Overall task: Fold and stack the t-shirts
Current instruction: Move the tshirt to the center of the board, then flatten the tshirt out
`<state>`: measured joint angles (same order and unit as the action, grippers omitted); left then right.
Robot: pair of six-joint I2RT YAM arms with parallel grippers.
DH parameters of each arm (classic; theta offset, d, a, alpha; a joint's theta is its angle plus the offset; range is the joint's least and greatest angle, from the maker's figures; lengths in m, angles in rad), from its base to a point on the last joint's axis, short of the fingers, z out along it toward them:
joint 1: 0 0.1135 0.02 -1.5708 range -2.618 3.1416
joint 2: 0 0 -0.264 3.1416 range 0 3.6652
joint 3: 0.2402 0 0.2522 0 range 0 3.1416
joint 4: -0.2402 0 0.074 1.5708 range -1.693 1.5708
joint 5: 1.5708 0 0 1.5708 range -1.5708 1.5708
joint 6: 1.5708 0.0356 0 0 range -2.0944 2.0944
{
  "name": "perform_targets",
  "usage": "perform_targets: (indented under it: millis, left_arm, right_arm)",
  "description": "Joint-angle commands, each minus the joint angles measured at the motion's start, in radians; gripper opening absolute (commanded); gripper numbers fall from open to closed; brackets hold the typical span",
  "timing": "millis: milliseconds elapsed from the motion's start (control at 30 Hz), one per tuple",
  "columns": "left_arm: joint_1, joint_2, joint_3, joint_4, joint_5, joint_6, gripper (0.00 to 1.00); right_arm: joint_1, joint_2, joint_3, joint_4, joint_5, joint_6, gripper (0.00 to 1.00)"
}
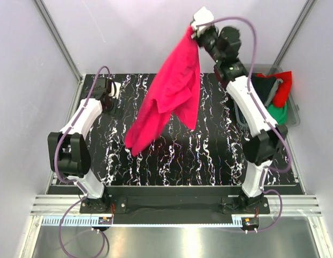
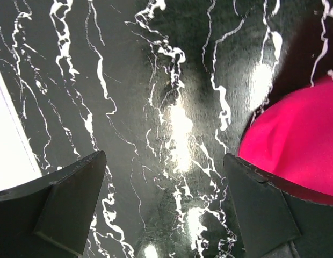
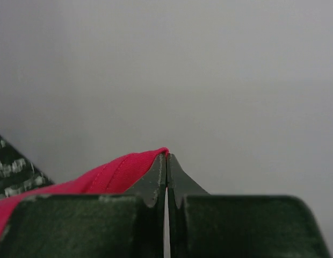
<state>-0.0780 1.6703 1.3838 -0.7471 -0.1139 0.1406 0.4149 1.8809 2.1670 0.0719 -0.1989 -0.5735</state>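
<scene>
Hanging from the right jaws, the crimson-pink t-shirt (image 1: 172,91) was a soft, matte drape of cloth, bunched narrow at the top and spilling in loose folds down and to the left, its lowest tip over the middle-left of the desk (image 1: 209,156). The desk was glossy black with white marble-like veining. The right arm (image 1: 247,102) reached up toward the far side, its wrist bent over high above the desk's far edge. In the right wrist view those jaws were pressed together, pinching a stitched fold of the shirt at their dark tips. The left arm (image 1: 80,121) was folded low at the far left, wrist aimed down. Its jaws were spread wide, the two black fingers (image 2: 64,215) apart with only veined desk between them; a rounded pink bulge of the shirt showed beside one finger, touching or not I could not tell. In a grey plastic bin (image 1: 295,115) at the right edge lay a red tee (image 1: 283,86) and a green tee (image 1: 279,114), crumpled together
</scene>
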Motion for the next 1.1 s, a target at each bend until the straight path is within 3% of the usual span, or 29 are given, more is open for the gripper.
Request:
perform_targets:
  millis: [0,233,467,600,767,1067]
  left_arm:
    - [0.000,-0.066,-0.015,0.028,0.052,0.075,0.96]
    - [-0.043,-0.090,-0.074,-0.017,0.169,0.220,0.89]
    - [-0.247,-0.041,-0.192,-0.049,0.174,0.367,0.81]
    - [-0.289,0.005,-0.203,-0.041,0.186,0.361,0.62]
    - [-0.304,0.092,-0.166,-0.040,0.184,0.346,0.52]
    - [-0.309,0.190,-0.109,-0.041,0.207,0.309,0.54]
  right_arm:
    - [-0.089,0.072,-0.183,-0.066,0.159,0.018,0.00]
    - [-0.149,0.094,-0.403,-0.181,0.243,0.031,0.00]
    - [-0.151,0.055,-0.455,-0.253,0.164,0.092,0.00]
    - [-0.151,0.052,-0.458,-0.262,0.167,0.096,0.00]
    - [-0.151,0.046,-0.469,-0.271,0.150,0.115,0.00]
    - [-0.149,0.053,-0.464,-0.273,0.157,0.110,0.00]
